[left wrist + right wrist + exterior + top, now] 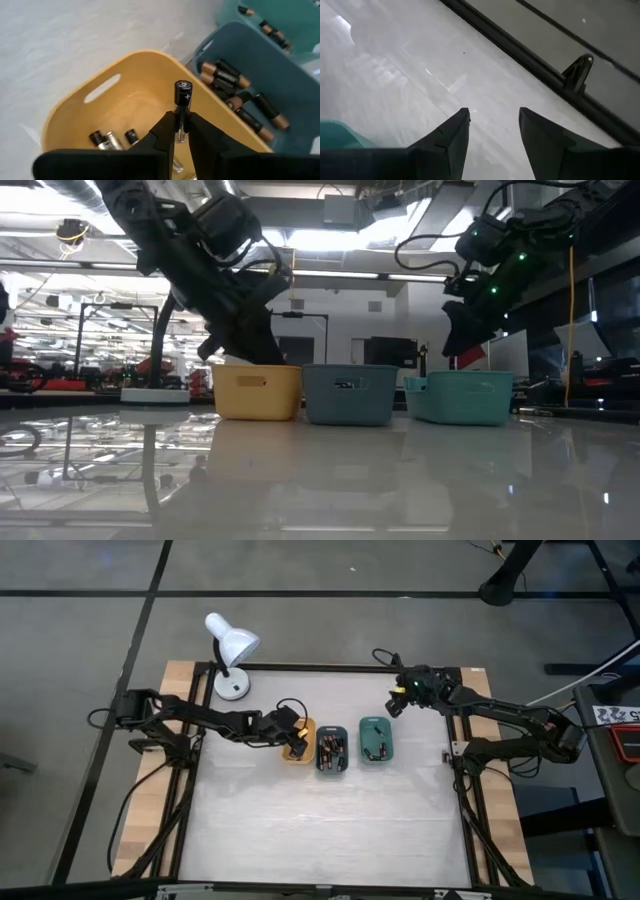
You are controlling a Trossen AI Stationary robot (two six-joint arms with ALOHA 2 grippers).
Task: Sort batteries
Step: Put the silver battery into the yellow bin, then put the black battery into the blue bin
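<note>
Three small trays stand in a row mid-table: orange, dark teal and green. Loose batteries lie in each, for instance several silvery ones on the orange tray's floor and copper-ended ones in the dark teal tray. My left gripper hangs over the orange tray, shut on one dark battery. My right gripper stands open over bare table beyond the green tray, holding nothing. My left gripper pinches the dark battery by its lower part between the two fingertips. It comes slanting down from the table's left side. The battery sticks out beyond the fingers, plus end outward, clear above the inside of the orange tray.
A white desk lamp stands at the table's far left corner. A black frame rail runs along the far edge close to my right gripper. The near half of the table is bare white surface.
</note>
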